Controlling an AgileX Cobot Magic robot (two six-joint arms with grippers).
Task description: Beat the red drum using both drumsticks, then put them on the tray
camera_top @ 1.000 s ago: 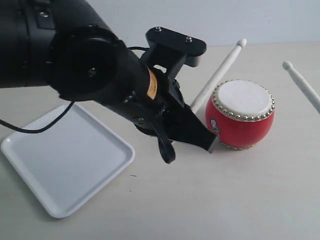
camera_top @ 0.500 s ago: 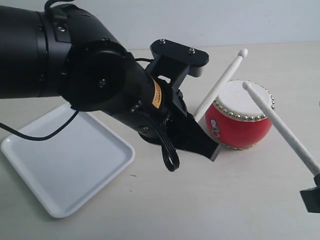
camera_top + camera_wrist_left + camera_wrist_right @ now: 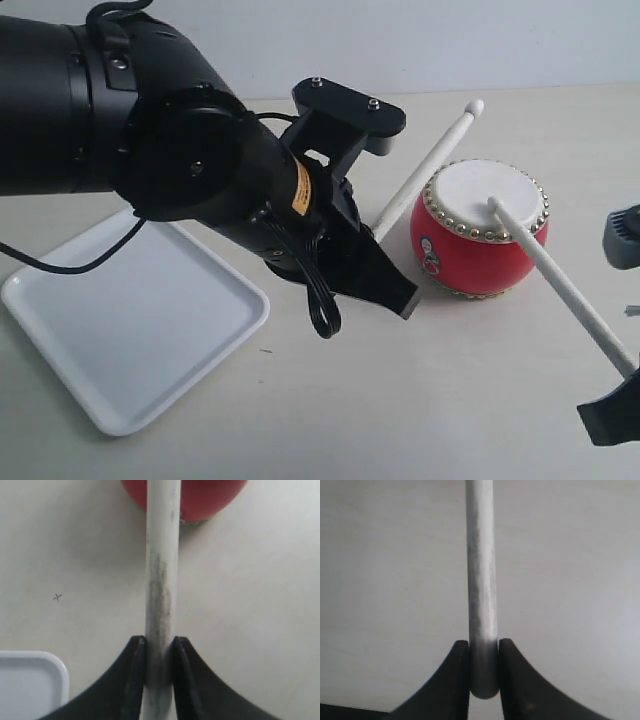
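1. One white tray point(image 3: 130, 330) lies flat on the counter point(image 3: 400, 410) at the lower left of the exterior view.
2. At the middle of that view, under the big black arm, is the left gripper point(image 3: 159, 644). Its jaws are clamped on the left drumstick point(image 3: 432, 160), and the left wrist view shows both black fingers pressed against the shaft.
3. That stick slants up to the right. Its rounded tip is in the upper middle of the frame, above the drum's left edge and clear of the skin.
4. The red drum point(image 3: 478, 245) stands upright on the counter right of centre, well apart from the tray.
5. The right drumstick point(image 3: 560, 285) runs from the lower right up to the left, and its tip is down on the off-white skin.
6. At the lower right edge is the right gripper point(image 3: 484, 647), its jaws closed tight on the butt end of that stick.
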